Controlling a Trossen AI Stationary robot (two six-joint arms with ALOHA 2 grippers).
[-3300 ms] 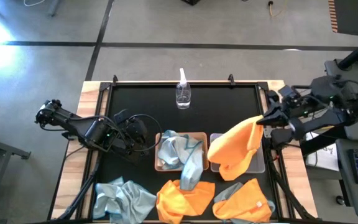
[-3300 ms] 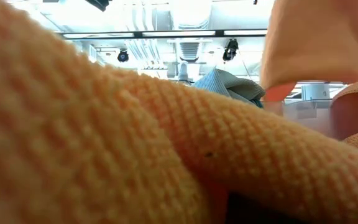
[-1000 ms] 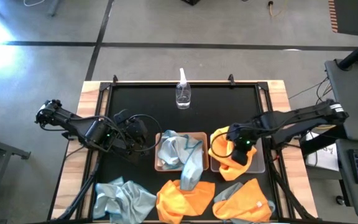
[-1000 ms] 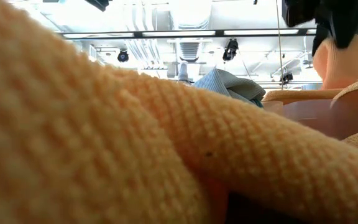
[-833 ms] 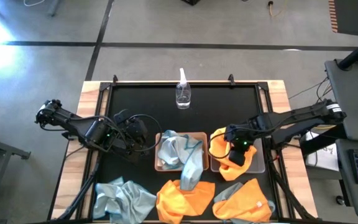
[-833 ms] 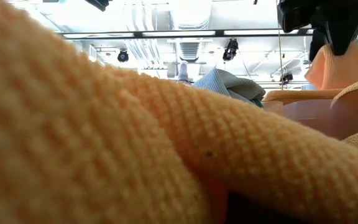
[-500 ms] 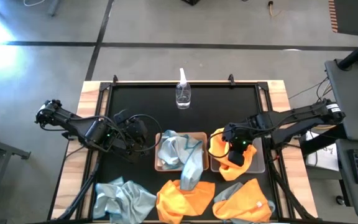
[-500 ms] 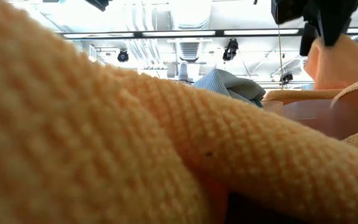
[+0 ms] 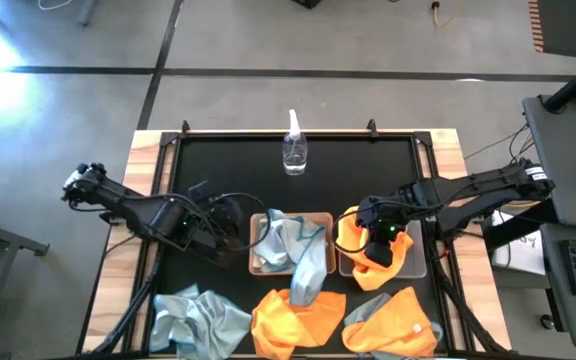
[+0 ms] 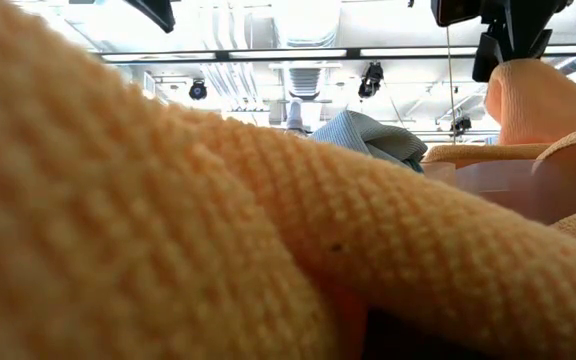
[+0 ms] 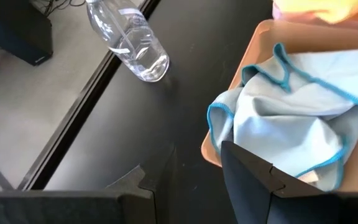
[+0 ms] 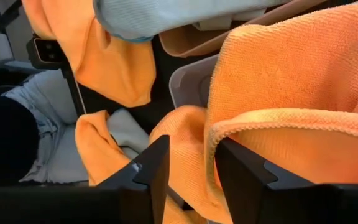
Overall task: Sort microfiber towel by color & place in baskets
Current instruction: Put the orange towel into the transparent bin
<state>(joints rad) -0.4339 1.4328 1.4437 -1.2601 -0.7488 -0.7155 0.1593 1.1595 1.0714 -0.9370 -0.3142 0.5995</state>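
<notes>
Two dark jointed arms, black looping cables

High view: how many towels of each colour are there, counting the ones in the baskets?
Orange: 3, basket orange towel, front-centre orange towel, front-right orange towel.
Blue-grey: 3, basket blue towel, front-left blue towel, half-hidden blue towel.
Total: 6.

A clear spray bottle (image 9: 294,148) stands upright near the far edge of the black table (image 9: 218,165).
</notes>
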